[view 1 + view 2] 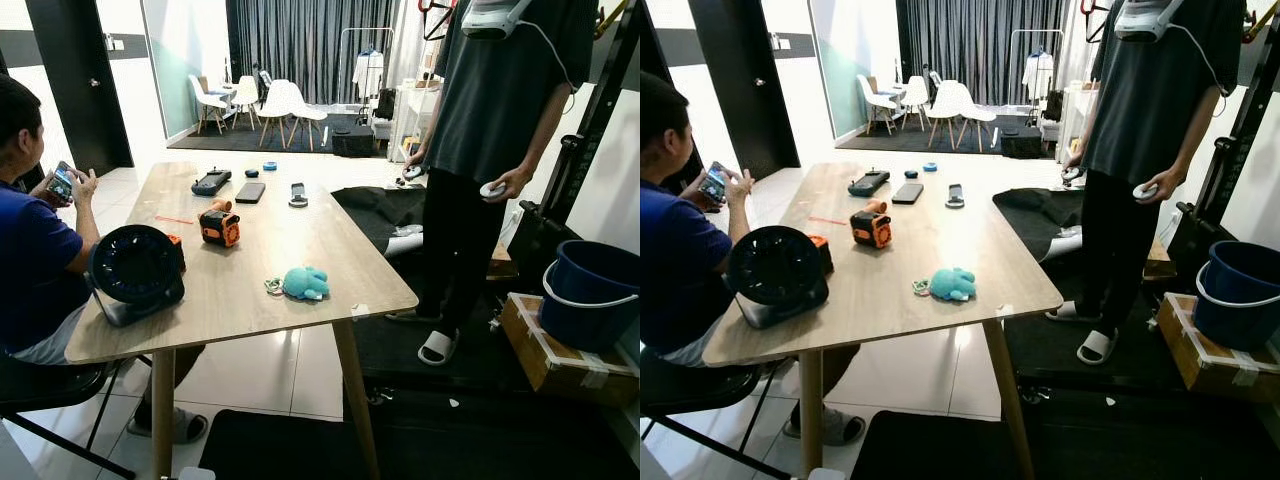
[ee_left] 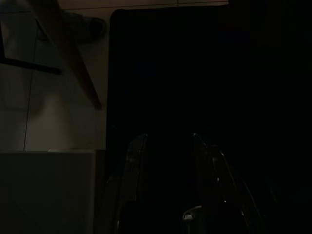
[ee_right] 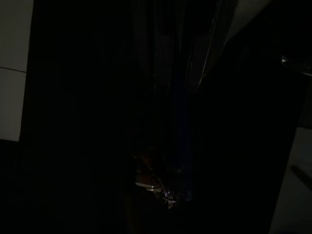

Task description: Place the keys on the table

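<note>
right gripper [image 3: 155, 187]: hangs low in shade. Metal glints and a ring shape sit at its tip, which I read as the keys [image 3: 163, 195]. It seems closed on them, but the view is very dark.
left gripper [image 2: 165, 142]: fingers [image 2: 134, 148] spread apart with nothing between them. It hangs idle over the dark mat [image 2: 170, 58], with a table leg [image 2: 73, 53] ahead of it.
keys, location: at the right gripper, near tabletop height and not yet on the table [image 1: 300, 235].
key relation: the table lies ahead and slightly to the robot's left. Its long axis runs away from the robot, and the near right corner [image 1: 408, 294] is the closest part.
nearer arm: the right one, which also carries the load, so no handover looks needed.
free spot: bare wood between the plush [image 1: 305, 284] and that near right corner.
clutter: a small ring [image 1: 273, 286] touches the plush. A black fan [image 1: 135, 270] sits at the near left, and an orange tool [image 1: 220, 228] is mid-table.
people: one is seated [image 1: 35, 250] at the left edge. One stands [image 1: 500, 120] beyond the right edge, near the corner.
next move (judgement): step closer, raise the right arm well above the top, then reach forward and left over the corner.
risk (judgement): keys released too near the edge could slide off. The arm's path also passes close to the standing person.
</note>
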Robot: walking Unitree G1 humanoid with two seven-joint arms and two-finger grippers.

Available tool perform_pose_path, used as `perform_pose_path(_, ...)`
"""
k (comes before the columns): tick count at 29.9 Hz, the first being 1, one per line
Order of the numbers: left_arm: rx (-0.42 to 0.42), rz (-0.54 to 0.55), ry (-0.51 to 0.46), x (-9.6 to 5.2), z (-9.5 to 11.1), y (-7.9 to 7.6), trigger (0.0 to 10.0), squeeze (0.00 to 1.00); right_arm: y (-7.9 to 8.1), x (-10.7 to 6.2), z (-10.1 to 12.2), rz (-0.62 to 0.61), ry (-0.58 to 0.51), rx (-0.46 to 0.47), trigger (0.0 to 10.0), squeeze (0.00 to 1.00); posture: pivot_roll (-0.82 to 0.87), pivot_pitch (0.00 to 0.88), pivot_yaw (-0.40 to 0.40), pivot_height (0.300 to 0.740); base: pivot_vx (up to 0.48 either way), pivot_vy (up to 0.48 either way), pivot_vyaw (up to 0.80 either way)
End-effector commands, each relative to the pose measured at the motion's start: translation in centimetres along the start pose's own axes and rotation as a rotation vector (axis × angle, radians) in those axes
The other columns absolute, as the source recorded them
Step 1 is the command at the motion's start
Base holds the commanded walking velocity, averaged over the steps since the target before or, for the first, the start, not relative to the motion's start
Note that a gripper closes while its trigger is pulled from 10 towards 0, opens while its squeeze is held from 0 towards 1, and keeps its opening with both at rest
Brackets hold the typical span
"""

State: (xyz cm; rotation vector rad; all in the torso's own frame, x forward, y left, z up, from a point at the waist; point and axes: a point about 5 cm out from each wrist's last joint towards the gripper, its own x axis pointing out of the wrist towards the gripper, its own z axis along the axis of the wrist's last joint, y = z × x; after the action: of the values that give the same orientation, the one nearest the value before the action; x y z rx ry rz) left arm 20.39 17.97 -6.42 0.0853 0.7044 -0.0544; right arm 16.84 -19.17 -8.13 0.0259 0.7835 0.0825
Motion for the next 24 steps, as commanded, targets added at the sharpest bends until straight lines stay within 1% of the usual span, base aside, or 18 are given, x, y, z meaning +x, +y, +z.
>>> perform_pose_path(1, 0.003, -0.004, 0.007, 0.05, -0.01, -0.38, 10.0, 0.0, -0.04, 0.05, 0.22, 0.002, -0.008, -0.006, 10.0, 0.0, 0.06, 0.008, -0.009, 0.74, 0.0, 0.0, 0.0)
perform_pose_path(13, 0.007, -0.007, 0.013, 0.08, -0.05, -0.53, 10.0, 0.0, 0.19, 0.18, 0.36, 0.0, -0.009, -0.006, 10.0, 0.0, 0.06, 0.012, -0.003, 0.74, 0.0, 0.0, 0.0)
perform_pose_path(24, 0.015, -0.006, 0.019, 0.06, -0.12, -0.33, 10.0, 0.0, 0.31, 0.12, 0.12, -0.002, -0.003, -0.008, 10.0, 0.0, 0.06, 0.015, -0.002, 0.74, 0.0, 0.0, 0.0)
